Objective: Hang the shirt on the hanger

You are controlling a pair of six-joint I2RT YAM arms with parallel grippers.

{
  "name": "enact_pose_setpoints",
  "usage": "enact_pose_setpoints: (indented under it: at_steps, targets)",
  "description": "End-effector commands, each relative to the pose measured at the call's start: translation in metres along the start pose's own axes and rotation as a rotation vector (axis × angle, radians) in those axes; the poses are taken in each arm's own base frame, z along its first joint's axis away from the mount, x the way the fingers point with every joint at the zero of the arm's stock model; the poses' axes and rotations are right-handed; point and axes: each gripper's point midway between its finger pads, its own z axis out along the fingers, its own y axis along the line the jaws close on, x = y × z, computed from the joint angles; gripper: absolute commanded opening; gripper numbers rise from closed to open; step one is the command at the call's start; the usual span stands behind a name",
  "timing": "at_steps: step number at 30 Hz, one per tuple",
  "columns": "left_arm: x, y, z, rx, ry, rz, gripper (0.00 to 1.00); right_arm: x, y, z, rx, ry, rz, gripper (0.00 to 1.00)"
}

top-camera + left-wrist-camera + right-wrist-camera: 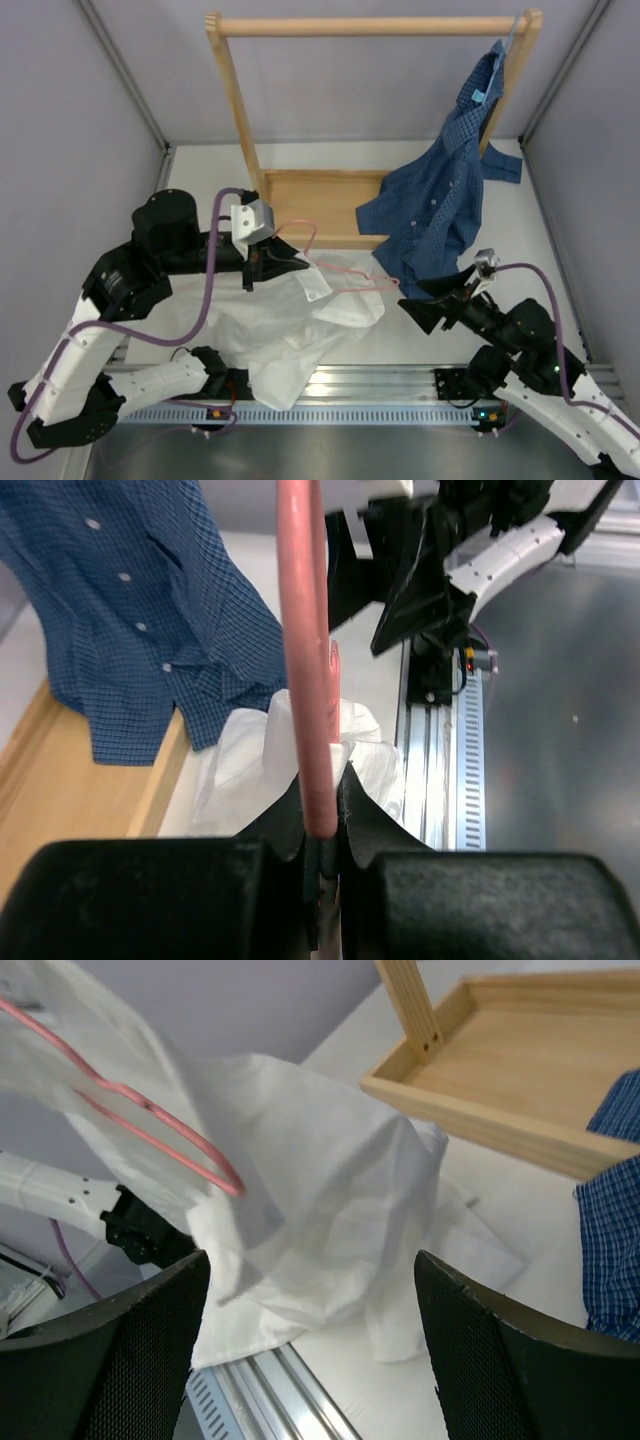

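White tabletop [545, 250] fills a grey-walled enclosure, with a ribbed aluminium rail [370, 385] along its near edge.

**Near zone.** The right gripper [310, 1260] has its black, mesh-textured jaws spread wide and grips nothing. It faces the shirt [290, 340]. The shirt is thin, white, heavily creased cloth, heaped on the table between the two arms and reaching down to the rail.

**Middle zone.** The left gripper [322, 790] is clenched on the hanger [305, 660], a slim, smooth, salmon-pink wire of round section. The hanger extends rightward above the heap. Part of the cloth drapes over the wire. Whether the wire sits inside the collar or a sleeve cannot be determined.

**Far zone.** A pale wooden rack [370, 27] rises from a shallow wooden tray [300, 200]. A dark blue checked shirt [440, 200] hangs from the right end of its top bar, with its hem just beside the hanger's far end.

**Probable faults.**
- Round wire in a narrow pinch is likely to swivel under the cloth's weight and tilt the frame.
- Limp cloth is likely to slide off the smooth wire if the hanger is raised unevenly.
- A closing right gripper could trap several layers together and bunch the opening shut.
- The wire end could snag the checked shirt's hem.
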Motion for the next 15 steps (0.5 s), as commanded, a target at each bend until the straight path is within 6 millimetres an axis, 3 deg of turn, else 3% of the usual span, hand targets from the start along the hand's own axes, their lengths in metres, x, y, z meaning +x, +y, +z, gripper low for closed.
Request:
enact_pose_setpoints:
  at_steps: [1,2,3,5,6,10,13,15]
  targets:
    - [-0.026,0.015,-0.008,-0.123,-0.111,-0.033,0.0,0.036,-0.015,0.018,0.038,0.127,0.009,0.79]
    - [-0.031,0.018,-0.01,-0.15,-0.134,-0.046,0.0,0.04,-0.001,0.022,-0.045,0.154,0.0,0.77]
    - [-0.034,0.019,-0.013,-0.165,-0.15,-0.054,0.0,0.031,0.009,0.03,-0.095,0.122,-0.015,0.75]
    - [-0.04,0.018,-0.019,-0.184,-0.184,-0.049,0.0,0.034,0.013,0.043,-0.131,0.142,-0.035,0.72]
    - [-0.043,0.015,-0.02,-0.178,-0.202,-0.084,0.0,0.022,0.022,0.049,-0.171,0.098,-0.049,0.71]
    - [-0.043,0.016,-0.023,-0.201,-0.212,-0.112,0.0,0.01,0.042,0.064,-0.258,0.095,-0.071,0.68]
    - [-0.041,0.025,-0.024,-0.247,-0.209,-0.129,0.0,0.006,0.04,0.063,-0.239,0.085,-0.078,0.67]
    - [-0.038,0.027,-0.022,-0.254,-0.202,-0.136,0.0,0.0,0.026,0.061,-0.155,0.051,-0.068,0.64]
